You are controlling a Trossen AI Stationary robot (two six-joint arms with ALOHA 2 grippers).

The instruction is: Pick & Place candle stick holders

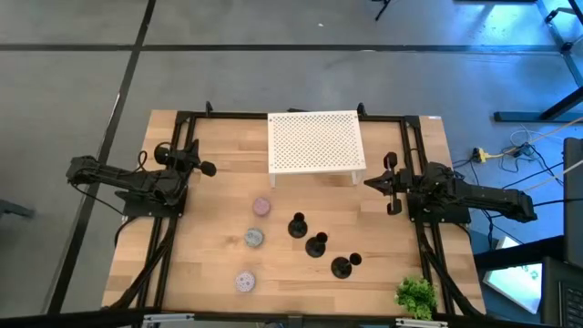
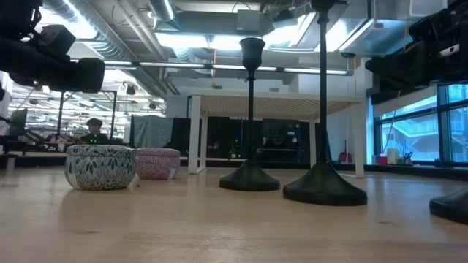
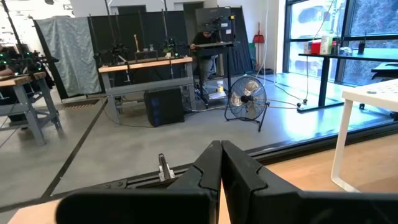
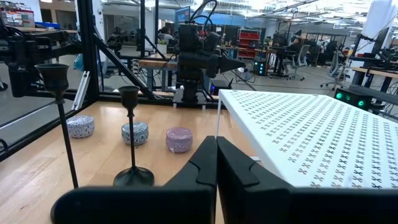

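Left claw (image 1: pixel 208 168) closed, empty | right claw (image 1: pixel 372 182) closed, empty | risk: tall candle stick holders (image 1: pixel 316 244), lower centre, could topple if a stem is bumped.

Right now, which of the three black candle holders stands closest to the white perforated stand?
The candle holder at the upper-left end of the diagonal row, beside the pink tin. The other two sit farther from the stand, toward the plant.

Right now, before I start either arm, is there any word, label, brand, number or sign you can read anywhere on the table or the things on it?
No readable text in any view.
The small round patterned tins carry only floral decoration, no lettering.
The three black candle stick holders and the white perforated stand are unmarked.
Bottles on the far desk have labels too small to read.
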